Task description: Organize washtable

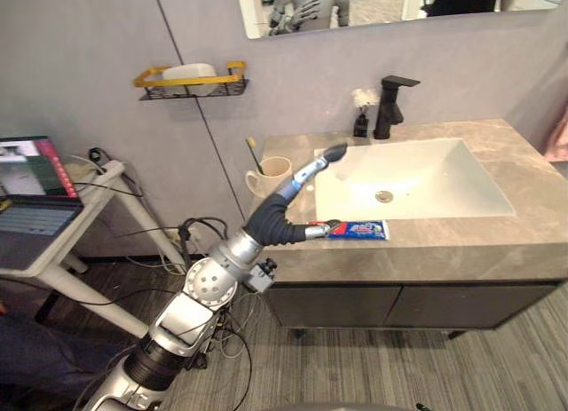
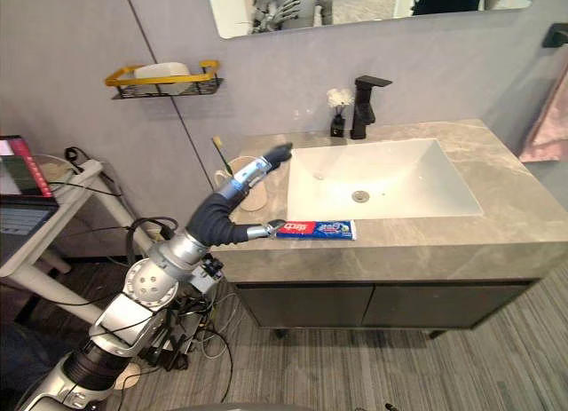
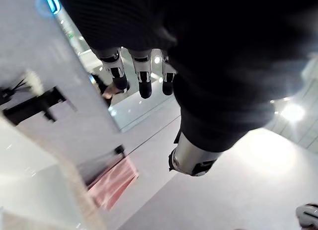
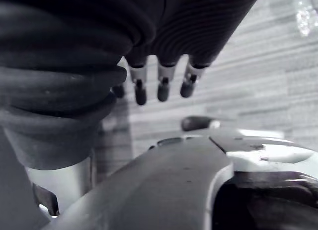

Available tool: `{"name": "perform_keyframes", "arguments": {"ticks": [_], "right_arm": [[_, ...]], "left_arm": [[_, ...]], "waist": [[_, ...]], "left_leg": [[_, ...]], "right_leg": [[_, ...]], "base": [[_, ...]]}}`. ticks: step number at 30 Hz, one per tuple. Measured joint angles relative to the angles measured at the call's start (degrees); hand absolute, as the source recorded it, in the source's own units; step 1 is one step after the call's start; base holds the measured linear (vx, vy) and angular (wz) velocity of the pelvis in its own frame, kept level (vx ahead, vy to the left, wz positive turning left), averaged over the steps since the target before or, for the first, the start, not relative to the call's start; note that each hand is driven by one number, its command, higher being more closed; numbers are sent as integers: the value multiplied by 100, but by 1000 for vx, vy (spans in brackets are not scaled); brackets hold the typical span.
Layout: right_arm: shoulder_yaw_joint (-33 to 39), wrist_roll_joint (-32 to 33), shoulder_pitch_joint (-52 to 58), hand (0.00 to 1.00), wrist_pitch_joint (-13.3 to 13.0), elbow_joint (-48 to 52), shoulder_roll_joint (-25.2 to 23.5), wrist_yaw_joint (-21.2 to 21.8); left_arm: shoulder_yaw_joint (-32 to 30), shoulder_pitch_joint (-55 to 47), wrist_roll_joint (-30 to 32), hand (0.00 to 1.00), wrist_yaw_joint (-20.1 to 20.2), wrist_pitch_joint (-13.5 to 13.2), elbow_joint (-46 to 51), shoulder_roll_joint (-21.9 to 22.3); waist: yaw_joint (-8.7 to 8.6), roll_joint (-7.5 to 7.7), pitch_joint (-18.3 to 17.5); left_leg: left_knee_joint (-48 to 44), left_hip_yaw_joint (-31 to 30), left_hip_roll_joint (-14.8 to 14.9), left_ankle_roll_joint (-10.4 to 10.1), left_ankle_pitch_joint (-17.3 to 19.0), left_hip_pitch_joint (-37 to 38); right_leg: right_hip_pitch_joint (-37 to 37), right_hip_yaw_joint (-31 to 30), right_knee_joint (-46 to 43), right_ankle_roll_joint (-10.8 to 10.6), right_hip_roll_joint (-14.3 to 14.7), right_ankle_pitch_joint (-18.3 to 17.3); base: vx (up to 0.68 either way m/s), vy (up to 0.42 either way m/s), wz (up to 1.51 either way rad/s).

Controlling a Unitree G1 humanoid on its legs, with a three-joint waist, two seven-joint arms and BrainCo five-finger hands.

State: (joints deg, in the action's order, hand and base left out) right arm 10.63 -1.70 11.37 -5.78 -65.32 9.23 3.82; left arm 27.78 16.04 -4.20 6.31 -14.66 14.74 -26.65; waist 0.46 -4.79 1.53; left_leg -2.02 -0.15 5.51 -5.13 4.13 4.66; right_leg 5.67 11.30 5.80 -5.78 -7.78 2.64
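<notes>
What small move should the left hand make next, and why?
Probably lower the left hand and curl its fingers round the toothpaste tube: the hand is open, its thumb by the tube's end, and the tube lies flat at the front of the counter.

Looking at a bathroom washstand: white basin (image 1: 435, 176) sunk in a stone-look counter (image 1: 506, 238), black tap (image 1: 390, 105) behind it, mirror (image 1: 390, 1) above, wire shelf (image 1: 191, 84) on the grey wall. Noting a cup (image 1: 272, 175) holding a toothbrush (image 1: 253, 154), a toothpaste tube (image 1: 359, 229) lying near the counter's front edge, a pink towel (image 2: 543, 118) hanging off to one side. Also spotting a laptop (image 1: 31, 185) sitting on a side table (image 1: 43, 265) beside it, suggesting a test set-up.
</notes>
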Motion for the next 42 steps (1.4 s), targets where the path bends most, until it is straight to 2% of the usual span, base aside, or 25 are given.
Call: {"name": "perform_keyframes", "arguments": {"ticks": [6, 10, 13, 23, 30, 33, 42], "right_arm": [[-223, 5, -36, 0, -6, 152, 32, 22], [-272, 6, -57, 0, -6, 154, 33, 30], [-340, 12, -96, 0, -9, 173, 25, 34], [-392, 129, -91, 0, 1, 367, 59, 130], [-390, 161, -94, 0, -1, 377, 57, 137], [-390, 162, -97, 0, -3, 377, 56, 138], [-390, 160, -129, 0, -7, 379, 54, 138]], "left_arm": [[279, 183, 843, 0, -22, 4, -841, -52], [341, 499, 1393, 0, -40, 69, -1391, 34], [336, 653, 1787, 0, -153, 95, -1544, 161], [337, 674, 2079, 0, -174, 310, -1903, 469], [383, 777, 2307, 0, -126, 363, -2069, 484], [384, 783, 2536, 0, -142, 379, -2274, 482], [379, 1000, 3264, 0, -292, 483, -2663, 505]], "waist": [[-241, -15, 58], [-289, -31, 69], [-330, 30, 156], [-472, -30, 206], [-537, -48, 221], [-595, -47, 222], [-602, -27, 353]], "left_leg": [[13, 121, 72, -54, 62, 4], [9, 179, 60, -56, 74, 31], [7, 179, 48, -41, 91, 32], [1, 188, 52, -44, 122, 35], [5, 193, 53, -47, 124, 34], [5, 195, 53, -47, 124, 34], [4, 197, 55, -47, 124, 22]], "right_leg": [[-84, -107, -15, -27, 79, 28], [-76, -189, -16, -26, 68, 30], [-78, -189, -15, -27, 56, 31], [-83, -197, 11, -38, 57, 41], [-89, -204, 13, -43, 57, 46], [-90, -205, 13, -44, 57, 47], [-108, -213, 16, -44, 59, 65]], "base": [[37, 5, -10], [53, 18, -11], [0, 6, -1], [0, 0, 0], [0, 0, 0], [0, 0, 0], [0, 0, 0]]}}
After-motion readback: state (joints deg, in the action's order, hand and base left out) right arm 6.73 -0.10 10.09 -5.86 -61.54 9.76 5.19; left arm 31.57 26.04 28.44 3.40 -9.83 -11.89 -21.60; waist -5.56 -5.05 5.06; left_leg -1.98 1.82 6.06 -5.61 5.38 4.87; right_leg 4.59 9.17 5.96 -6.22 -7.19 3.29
